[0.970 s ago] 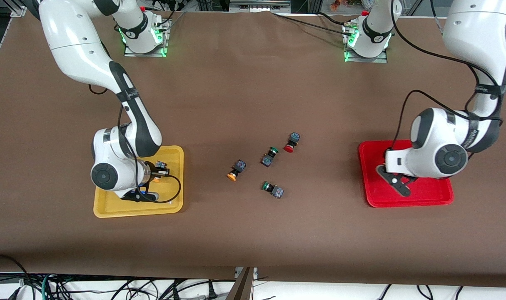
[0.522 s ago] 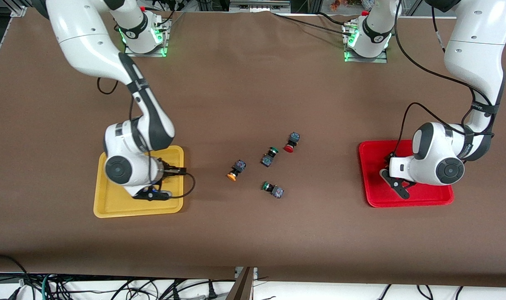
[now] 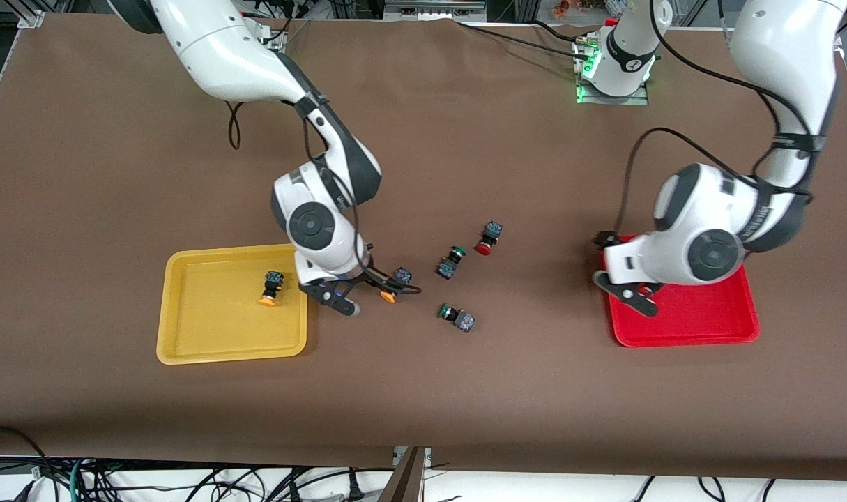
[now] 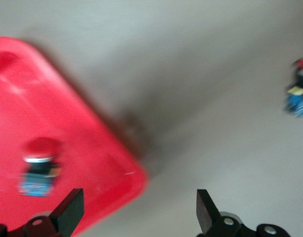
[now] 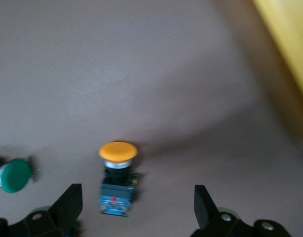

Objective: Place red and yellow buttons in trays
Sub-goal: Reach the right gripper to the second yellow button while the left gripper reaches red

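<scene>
Right end effector (image 5: 134, 210) spread wide over loose yellow button (image 5: 117, 175); left end effector (image 4: 136, 212) spread wide, empty, over red tray (image 4: 87, 148) corner.

Even overhead light falls on the brown bench (image 3: 423, 390), bright and free of glare in the sharp front view, casting soft shadows beside the arms, while both wrist views are smeared with blur, the red tray (image 4: 67, 133) and a red button (image 4: 39, 167) worst.

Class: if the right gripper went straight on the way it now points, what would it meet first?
Probably the yellow button on the table: it lies between the open right gripper's fingers, though depth is unclear.
</scene>
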You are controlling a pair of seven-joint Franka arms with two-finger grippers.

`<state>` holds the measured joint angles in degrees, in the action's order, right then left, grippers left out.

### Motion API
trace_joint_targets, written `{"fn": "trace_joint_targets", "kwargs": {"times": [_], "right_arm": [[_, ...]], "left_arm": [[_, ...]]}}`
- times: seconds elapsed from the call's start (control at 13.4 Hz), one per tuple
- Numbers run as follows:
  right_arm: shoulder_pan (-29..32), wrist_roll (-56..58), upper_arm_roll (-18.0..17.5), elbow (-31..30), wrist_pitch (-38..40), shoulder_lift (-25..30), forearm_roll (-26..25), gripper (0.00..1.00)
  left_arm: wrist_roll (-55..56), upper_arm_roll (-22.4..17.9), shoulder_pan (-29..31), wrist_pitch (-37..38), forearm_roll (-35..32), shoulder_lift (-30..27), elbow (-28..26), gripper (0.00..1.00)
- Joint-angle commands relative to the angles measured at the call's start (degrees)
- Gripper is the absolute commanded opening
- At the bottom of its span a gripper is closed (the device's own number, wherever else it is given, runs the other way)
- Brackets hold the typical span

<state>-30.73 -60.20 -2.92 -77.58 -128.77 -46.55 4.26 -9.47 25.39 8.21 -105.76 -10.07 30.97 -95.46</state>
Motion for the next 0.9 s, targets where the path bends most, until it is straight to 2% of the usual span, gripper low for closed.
{"fn": "trace_joint_targets", "kwargs": {"times": [0.0,0.07,0.22,0.37,0.45,0.52,0.6,0.67,0.82], "right_arm": [[-2.3,-5.4,0.8,1.5,-6.1,-3.6,-0.4,1.0],[-3.2,-6.3,1.0,1.7,-8.3,-4.7,-0.4,1.0],[-3.9,-7.0,1.0,1.6,-10.4,-5.9,-0.6,0.96],[-4.0,-6.9,1.0,1.6,-10.4,-6.5,-2.1,0.51],[-4.0,-6.4,1.0,1.6,-10.4,-6.8,-2.3,0.39],[-4.0,-5.9,1.0,1.6,-10.4,-6.8,-2.4,0.18],[-3.8,-5.3,1.0,1.6,-10.0,-6.4,-2.7,0.01],[-3.4,-4.2,1.1,1.6,-9.0,-6.0,-3.4,0.0],[-0.7,4.1,1.2,1.8,-0.6,-3.2,-3.4,0.0]], "left_arm": [[6.6,3.3,-0.4,-5.2,2.4,2.3,-2.9,1.0],[7.6,4.4,-0.4,-10.1,5.1,2.3,-5.7,1.0],[12.5,5.5,-0.5,-21.9,5.6,1.4,-14.2,1.0],[18.7,7.2,-1.3,-31.4,5.6,0.1,-20.0,1.0],[24.8,7.4,-3.5,-32.8,5.3,0.2,-20.5,1.0],[30.0,7.1,-6.4,-33.5,5.2,0.3,-20.4,1.0],[32.9,7.0,-8.4,-34.0,5.2,0.4,-20.1,1.0],[34.6,6.8,-9.7,-35.0,3.7,0.8,-19.9,1.0],[35.3,6.7,-9.9,-37.5,-4.9,2.5,-19.9,1.0]]}}
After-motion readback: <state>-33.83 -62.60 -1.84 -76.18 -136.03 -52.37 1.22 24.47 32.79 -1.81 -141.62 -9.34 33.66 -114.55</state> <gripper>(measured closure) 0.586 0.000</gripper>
